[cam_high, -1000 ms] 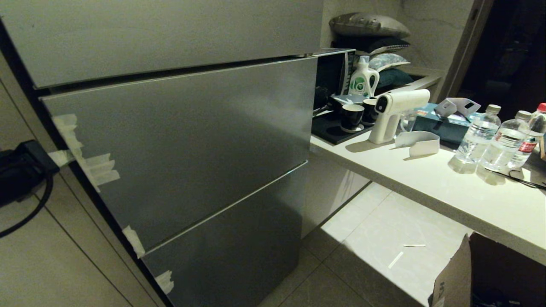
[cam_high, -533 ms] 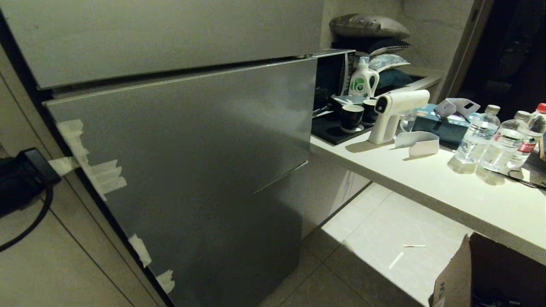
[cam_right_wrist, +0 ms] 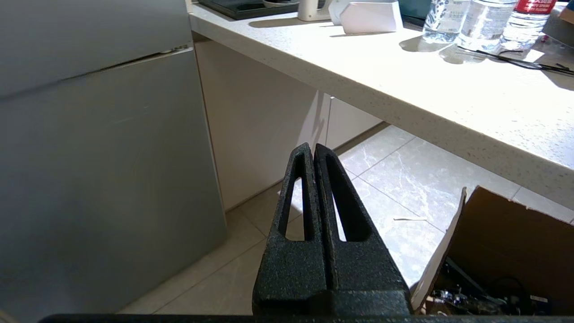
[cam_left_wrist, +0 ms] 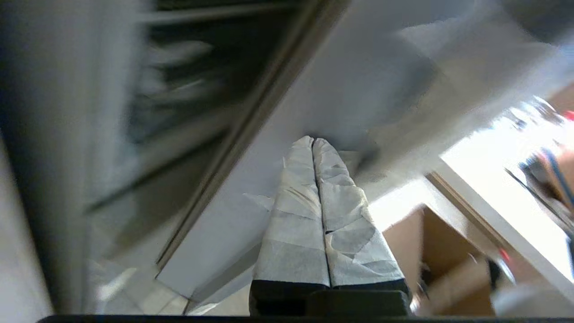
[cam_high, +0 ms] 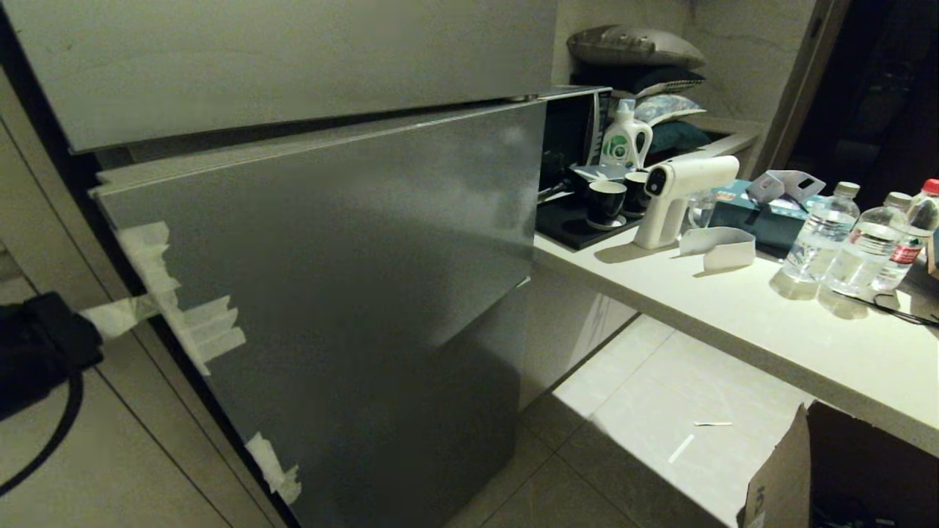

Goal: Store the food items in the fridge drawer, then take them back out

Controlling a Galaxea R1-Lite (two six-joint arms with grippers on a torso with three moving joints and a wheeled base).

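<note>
No food items show in any view, and the fridge's inside shows through the gap behind the middle grey steel front. The middle grey steel front stands out from the fridge at its left edge, with whitish tape scraps along that edge. My left gripper reaches that edge from the left. Its white-taped fingers are pressed together, their tips against the front's grey surface. My right gripper hangs parked over the floor tiles, shut and empty.
A pale counter runs along the right with water bottles, a white spray gun and black cups. An open cardboard box stands on the floor below it. The lower steel front is partly covered.
The middle steel front's left edge has come out toward me and now covers more of the lower front. My left gripper moved with it, lower in the head view. The right arm stayed still.
</note>
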